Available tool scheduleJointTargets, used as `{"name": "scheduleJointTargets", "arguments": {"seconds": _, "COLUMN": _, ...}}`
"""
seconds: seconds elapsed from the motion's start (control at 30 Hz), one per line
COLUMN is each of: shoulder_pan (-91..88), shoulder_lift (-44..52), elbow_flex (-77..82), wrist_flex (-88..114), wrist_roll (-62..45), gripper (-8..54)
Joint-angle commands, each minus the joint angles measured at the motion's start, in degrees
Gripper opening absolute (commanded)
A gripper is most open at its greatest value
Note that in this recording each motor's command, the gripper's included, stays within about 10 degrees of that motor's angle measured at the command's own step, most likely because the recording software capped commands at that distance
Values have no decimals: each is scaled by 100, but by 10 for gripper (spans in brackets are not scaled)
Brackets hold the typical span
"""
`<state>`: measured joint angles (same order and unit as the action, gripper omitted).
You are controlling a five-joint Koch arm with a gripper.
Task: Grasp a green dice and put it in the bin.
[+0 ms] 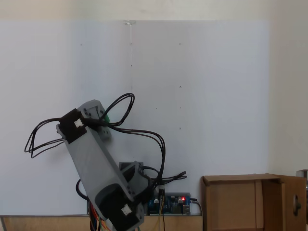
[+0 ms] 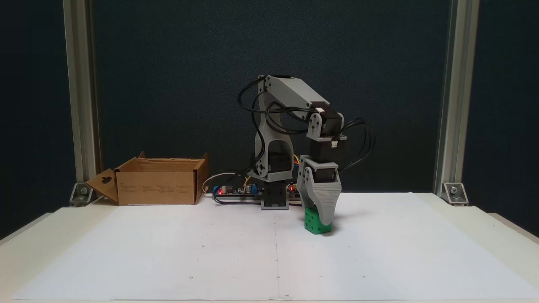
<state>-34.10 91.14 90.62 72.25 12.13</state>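
The gripper [image 2: 321, 219] stood upright over the green dice [image 2: 316, 222] on the table, jaws seemingly pressed against its sides for lifting toward the bin [image 2: 158, 187].

The bin [image 2: 158, 187] looked like plain matt brown corrugated cardboard. The green dice [image 2: 315, 221] was smooth, slightly shiny plastic. The tool [image 2: 322, 216] was matt grey printed plastic with ribbed layers. White matt paper [image 2: 210, 252] covered the counter [image 2: 497, 223].
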Motion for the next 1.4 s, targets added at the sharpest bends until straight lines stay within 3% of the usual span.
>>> {"name": "scheduleJointTargets", "arguments": {"seconds": 0.0, "shoulder_pan": 9, "shoulder_lift": -18, "elbow_flex": -237, "wrist_flex": -44, "wrist_roll": 343, "gripper": 413}}
{"name": "scheduleJointTargets", "arguments": {"seconds": 0.3, "shoulder_pan": 26, "shoulder_lift": -79, "elbow_flex": -237, "wrist_flex": -299, "wrist_roll": 404, "gripper": 333}}
{"name": "scheduleJointTargets", "arguments": {"seconds": 0.53, "shoulder_pan": 26, "shoulder_lift": -176, "elbow_flex": -237, "wrist_flex": -378, "wrist_roll": 404, "gripper": 329}}
{"name": "scheduleJointTargets", "arguments": {"seconds": 0.67, "shoulder_pan": 26, "shoulder_lift": -185, "elbow_flex": -229, "wrist_flex": -413, "wrist_roll": 404, "gripper": 263}}
{"name": "scheduleJointTargets", "arguments": {"seconds": 0.8, "shoulder_pan": 44, "shoulder_lift": -185, "elbow_flex": -220, "wrist_flex": -448, "wrist_roll": 439, "gripper": 120}}
{"name": "scheduleJointTargets", "arguments": {"seconds": 1.03, "shoulder_pan": 457, "shoulder_lift": -185, "elbow_flex": -176, "wrist_flex": -431, "wrist_roll": 466, "gripper": 120}}
{"name": "scheduleJointTargets", "arguments": {"seconds": 1.13, "shoulder_pan": 976, "shoulder_lift": 396, "elbow_flex": -316, "wrist_flex": -369, "wrist_roll": 457, "gripper": 120}}
{"name": "scheduleJointTargets", "arguments": {"seconds": 1.37, "shoulder_pan": 2013, "shoulder_lift": 809, "elbow_flex": -2890, "wrist_flex": 1545, "wrist_roll": 457, "gripper": 120}}
